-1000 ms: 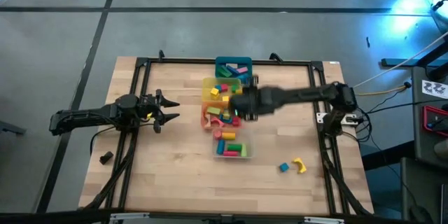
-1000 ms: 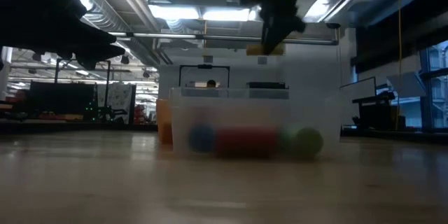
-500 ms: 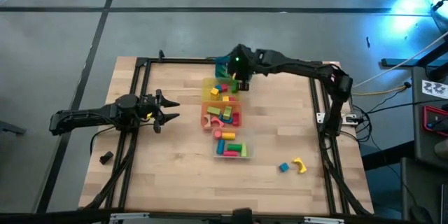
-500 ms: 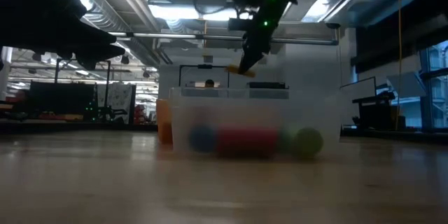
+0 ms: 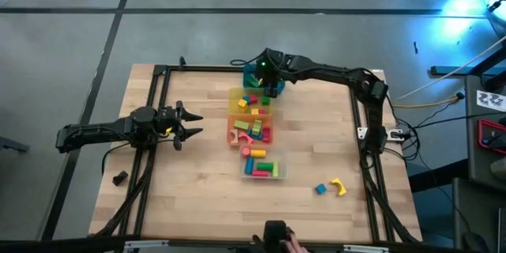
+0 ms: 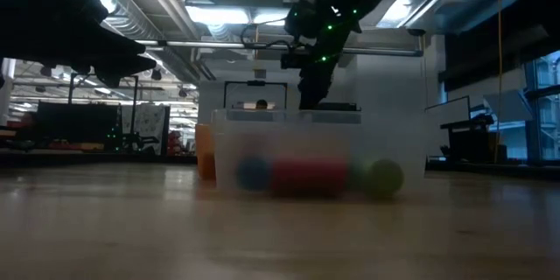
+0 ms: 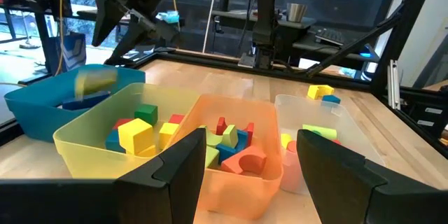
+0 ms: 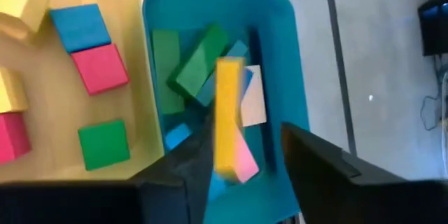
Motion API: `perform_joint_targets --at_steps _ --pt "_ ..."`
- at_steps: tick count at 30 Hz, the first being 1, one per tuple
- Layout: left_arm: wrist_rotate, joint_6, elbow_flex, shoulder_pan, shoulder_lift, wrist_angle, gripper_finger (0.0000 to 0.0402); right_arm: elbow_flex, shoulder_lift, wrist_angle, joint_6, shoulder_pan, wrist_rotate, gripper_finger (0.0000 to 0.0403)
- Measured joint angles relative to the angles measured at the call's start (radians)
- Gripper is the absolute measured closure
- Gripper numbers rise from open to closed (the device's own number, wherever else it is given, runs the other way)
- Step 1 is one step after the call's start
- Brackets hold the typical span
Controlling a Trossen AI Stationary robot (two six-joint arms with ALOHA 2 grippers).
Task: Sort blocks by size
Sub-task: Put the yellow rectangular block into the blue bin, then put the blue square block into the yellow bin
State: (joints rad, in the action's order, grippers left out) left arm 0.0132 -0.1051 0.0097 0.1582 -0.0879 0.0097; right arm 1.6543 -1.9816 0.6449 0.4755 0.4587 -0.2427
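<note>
My right gripper (image 5: 269, 85) hangs open over the teal bin (image 5: 251, 74) at the table's far middle, its fingers pointing steeply down. A yellow bar (image 8: 228, 115) is loose below the fingers and shows blurred inside the teal bin (image 7: 42, 105), above green, blue, pink and tan blocks. The yellow bar (image 7: 94, 80) is just below my right gripper (image 7: 150, 14). My left gripper (image 5: 194, 122) waits open and level at the table's left, touching nothing. More blocks lie in the yellow bin (image 5: 237, 95), the orange bin (image 5: 269, 136) and the clear bin (image 5: 277, 175).
The four bins stand in a row from far to near down the table's middle. A blue block (image 5: 320, 189) and a yellow arch (image 5: 338, 186) lie loose at the near right. A small black object (image 5: 119, 178) sits on the table near its left edge.
My right gripper has swung from above the orange and yellow bins toward the table's far edge, sinking a little and rolling, until it hangs over the teal bin. It carried the yellow bar at its tips and has let it go; the bar now falls in the teal bin.
</note>
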Motion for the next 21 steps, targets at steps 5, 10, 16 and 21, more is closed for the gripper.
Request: perform_joint_targets --at_steps 5,10,16,21 --pt "0.0 0.0 0.0 0.0 0.0 0.0 0.0192 0.0 0.0 0.004 -0.003 0.0 -0.01 0.0202" --pt "0.0 0.0 0.0 0.0 -0.001 0.0 0.0192 0.0 0.039 0.209 -0.062 -0.029 -0.019 0.0193" --pt "0.0 0.0 0.0 0.0 -0.001 0.0 0.0192 0.001 0.114 0.64 -0.341 -0.138 0.041 0.0192" --pt "0.0 0.0 0.0 0.0 -0.001 0.0 0.0192 0.001 0.141 0.922 -0.594 -0.278 0.224 0.0192"
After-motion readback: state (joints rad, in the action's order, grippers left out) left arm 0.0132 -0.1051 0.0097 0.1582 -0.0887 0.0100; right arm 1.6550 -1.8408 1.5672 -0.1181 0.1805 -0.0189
